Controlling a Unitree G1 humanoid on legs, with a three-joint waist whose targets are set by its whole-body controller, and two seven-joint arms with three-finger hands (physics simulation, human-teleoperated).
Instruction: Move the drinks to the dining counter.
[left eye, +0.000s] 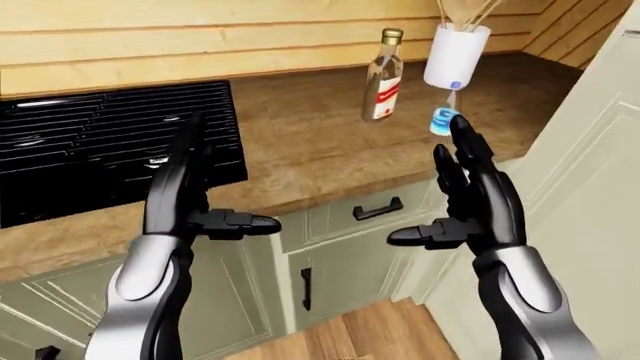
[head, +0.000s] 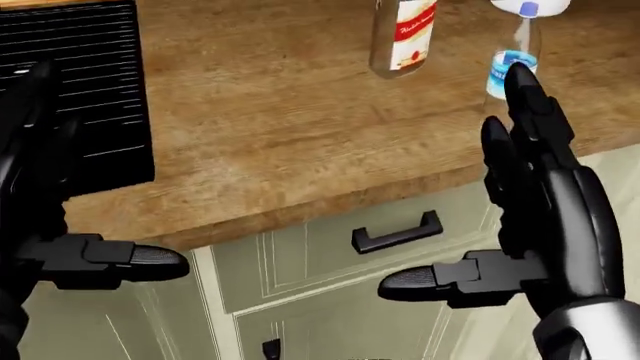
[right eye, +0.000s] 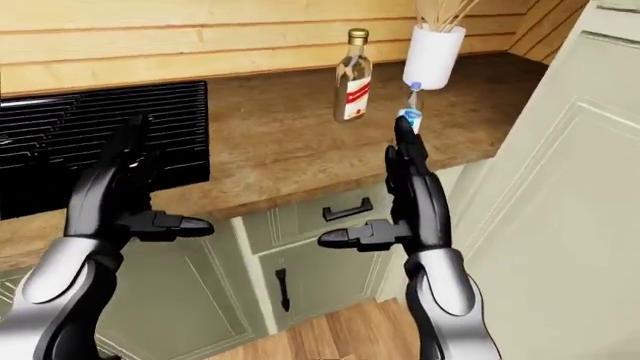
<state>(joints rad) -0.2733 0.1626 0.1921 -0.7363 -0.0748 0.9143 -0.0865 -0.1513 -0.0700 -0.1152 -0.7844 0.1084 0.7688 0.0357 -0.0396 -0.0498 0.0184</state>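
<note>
Wooden bench (left eye: 300, 150), glass liquor bottle (left eye: 383, 75) upright on it, small water bottle (left eye: 444, 116) beside, black cooktop (left eye: 100, 150) leftward, left hand (left eye: 195, 191) and right hand (left eye: 470, 195) spread, empty, below its edge

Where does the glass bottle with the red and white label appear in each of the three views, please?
Left-eye view: glass bottle stands on the wooden counter, upper middle, left of the white holder.
Head view: top edge, right of centre, only its lower part showing.
Right-eye view: upper middle, left of the holder.
Shared landmark: the black stove at each view's left.
</note>
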